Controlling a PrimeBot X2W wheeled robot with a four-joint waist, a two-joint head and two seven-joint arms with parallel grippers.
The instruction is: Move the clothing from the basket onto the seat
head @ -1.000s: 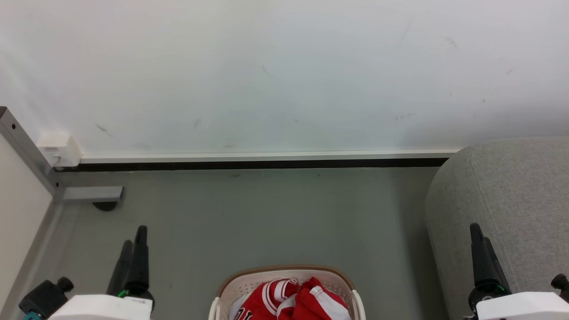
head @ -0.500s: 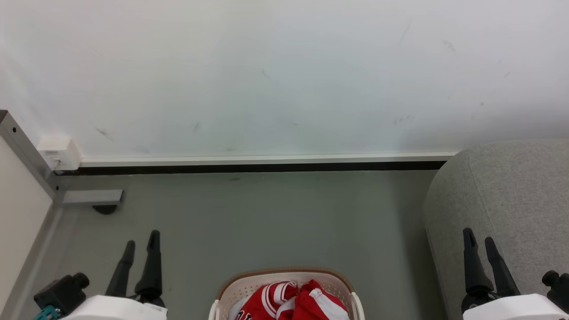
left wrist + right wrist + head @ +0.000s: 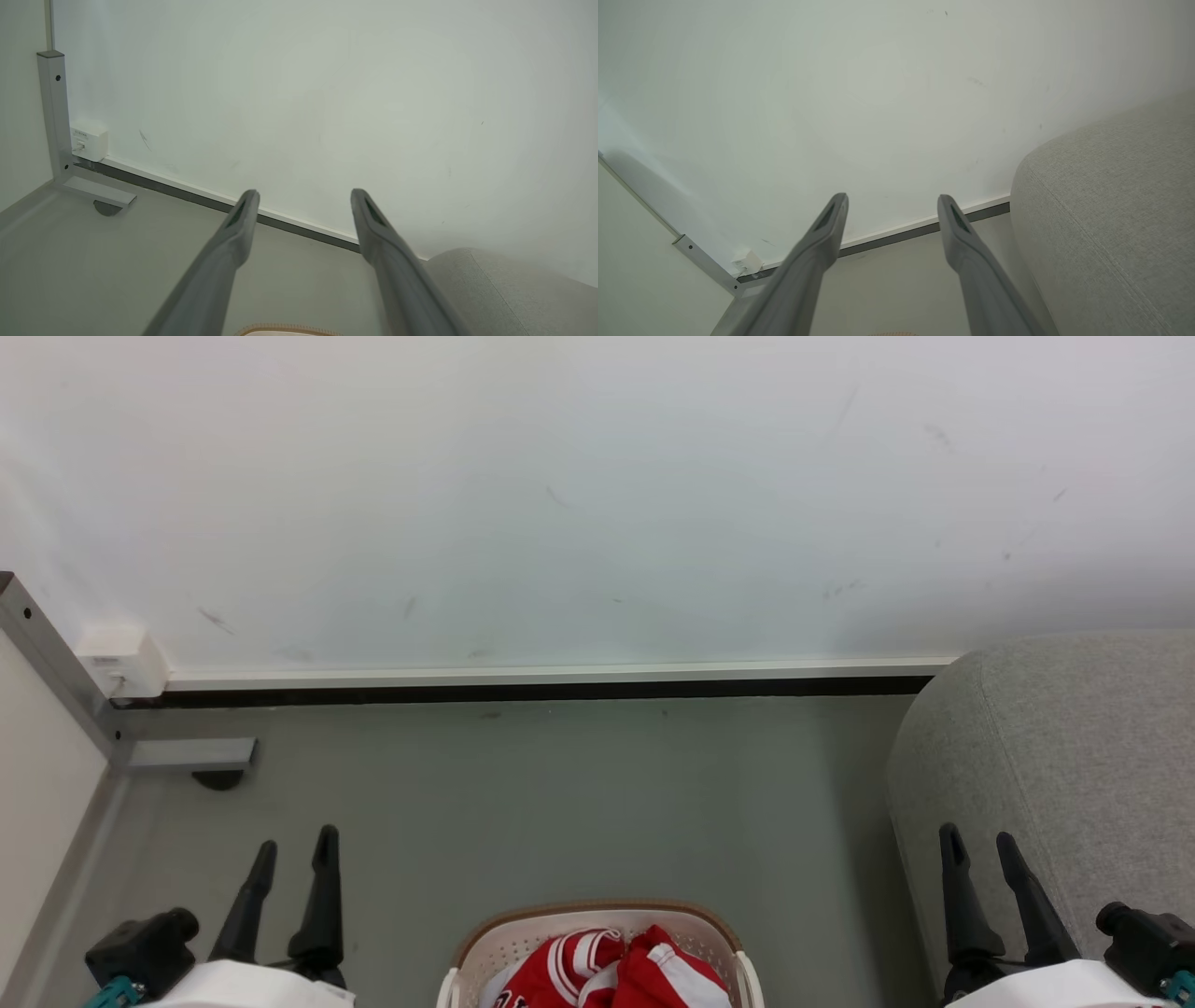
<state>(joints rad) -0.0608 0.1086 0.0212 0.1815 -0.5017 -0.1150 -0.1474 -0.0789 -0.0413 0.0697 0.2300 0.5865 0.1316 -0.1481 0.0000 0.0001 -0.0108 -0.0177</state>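
Clothing: red sports jersey with white stripes (image 3: 607, 971), crumpled in the basket, bottom centre.
Basket: cream-white perforated plastic laundry basket with brown rim (image 3: 597, 907), on grey floor (image 3: 560, 803).
Seat: large light grey fabric sofa (image 3: 1074, 737), right edge.
Left end effector (image 3: 297, 840): lower left, fingers apart, empty.
Right end effector (image 3: 977, 835): lower right, fingers apart, empty.

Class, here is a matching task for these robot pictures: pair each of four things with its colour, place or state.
Column one:
1. jersey
2. basket
3. sofa
4. left hand

Column two:
a. open, holding nothing
b. light grey, at the right of the head view
c. red and white, lying in the basket
d. cream with a brown rim, bottom middle of the head view

Pairs: 1-c, 2-d, 3-b, 4-a
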